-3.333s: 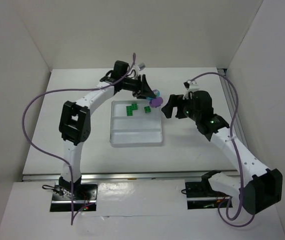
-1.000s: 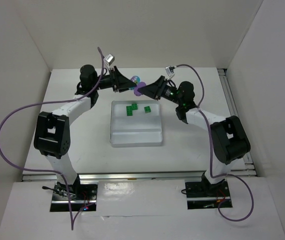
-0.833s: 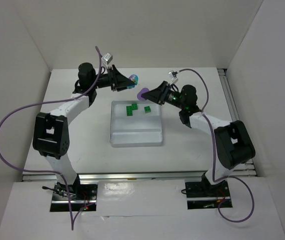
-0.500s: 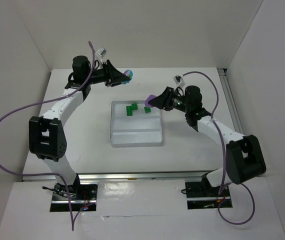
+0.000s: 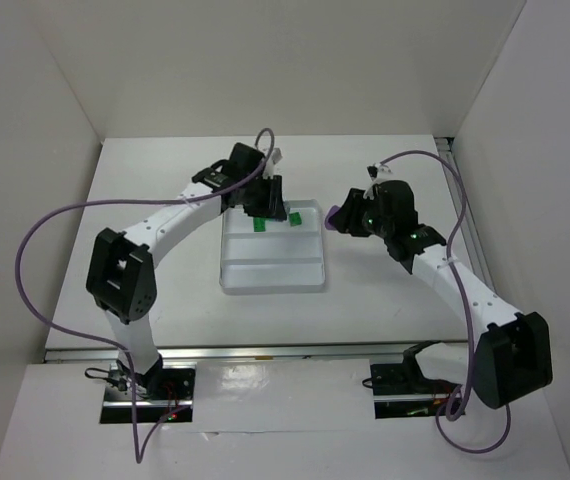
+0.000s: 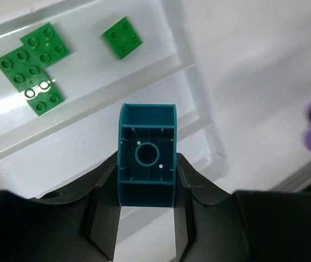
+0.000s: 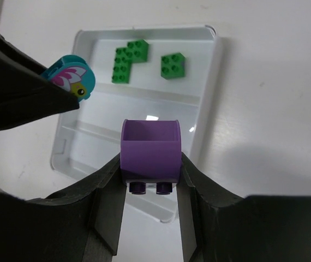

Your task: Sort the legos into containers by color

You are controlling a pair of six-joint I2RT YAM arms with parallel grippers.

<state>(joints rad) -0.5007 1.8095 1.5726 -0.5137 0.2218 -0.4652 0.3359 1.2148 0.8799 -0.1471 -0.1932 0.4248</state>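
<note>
The clear tray [image 5: 271, 276] lies mid-table, split by two ridges into three long containers. Its far compartment holds the green legos: an L-shaped cluster [image 5: 259, 224] [image 6: 33, 68] [image 7: 128, 61] and one small brick [image 5: 292, 217] [image 6: 122, 37] [image 7: 174, 64]. My left gripper [image 5: 268, 198] [image 6: 147, 170] hovers over that compartment, shut on a teal piece [image 6: 147, 123] [image 7: 71, 76] with a pink-and-yellow print. My right gripper [image 5: 337, 218] [image 7: 150, 165] is just off the tray's right rim, shut on the small purple brick [image 5: 333, 214] [image 7: 150, 146].
White walls enclose the table on three sides. Purple cables loop from both arms. The arm bases [image 5: 145, 385] [image 5: 410, 380] sit at the near edge. A metal rail [image 5: 265, 350] runs along the front.
The two grippers, joined at the back a second ago, have pulled apart. The left one swung out, then over the tray's far compartment with the teal piece. The right one carried the purple brick right.
</note>
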